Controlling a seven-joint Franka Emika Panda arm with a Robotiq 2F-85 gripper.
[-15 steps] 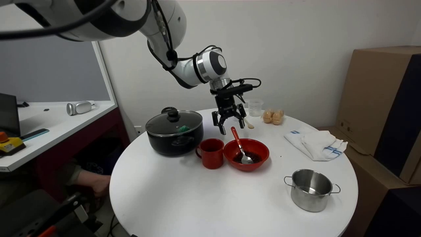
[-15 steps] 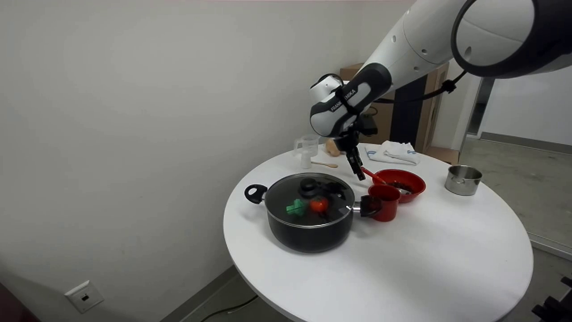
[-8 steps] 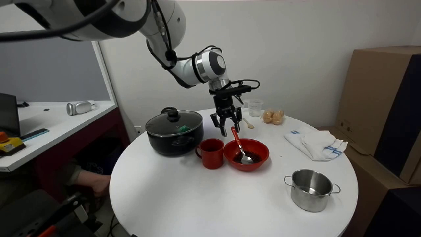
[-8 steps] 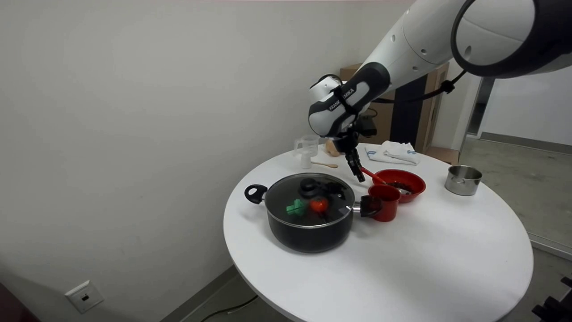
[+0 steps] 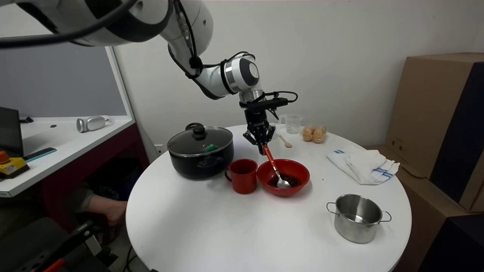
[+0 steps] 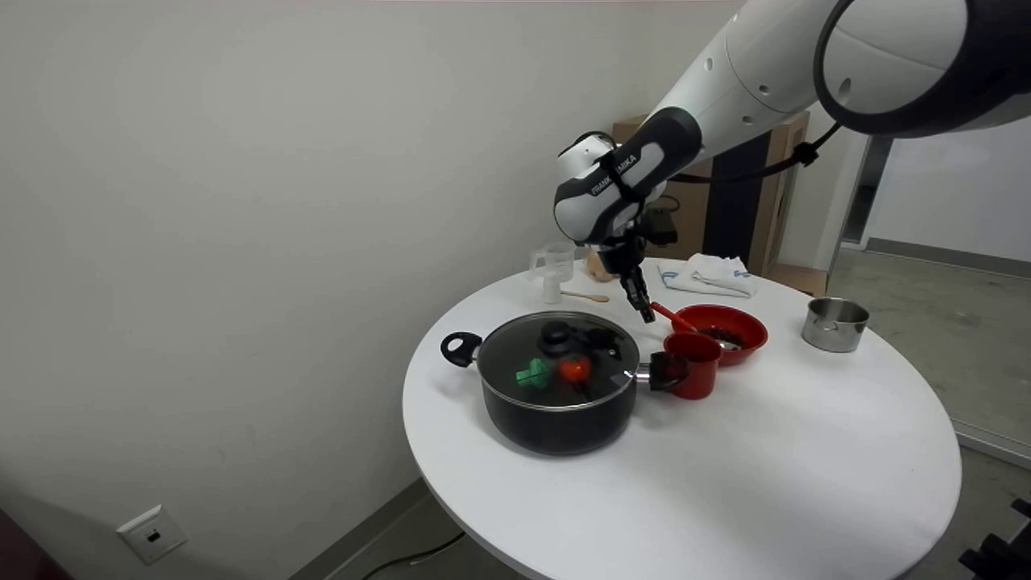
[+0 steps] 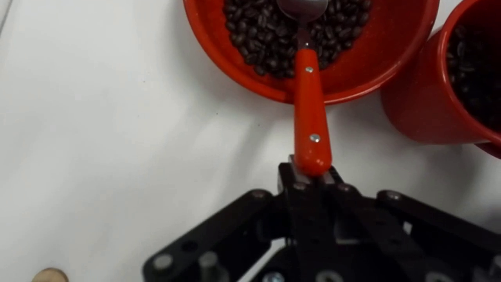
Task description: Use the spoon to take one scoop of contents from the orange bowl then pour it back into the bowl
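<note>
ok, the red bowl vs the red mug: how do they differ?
Shape: the bowl is wide and shallow; the mug is narrower, with steeper walls.
Handle: the mug has a side handle; the bowl shows none.
Spoon: the bowl has the head of the spoon in it; none shows in the mug.
Shared: both stand upright on the table, and both hold dark beans.

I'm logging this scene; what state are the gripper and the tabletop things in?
Spoon, tilted, head on dark beans
Gripper, closed on the spoon handle's end
Orange bowl, partly filled
Red mug, upright, partly filled
Black pot, lidded
Steel pot, upright, uncovered
White towel, folded
Clear cup, standing
Wooden spoon, lying flat
</note>
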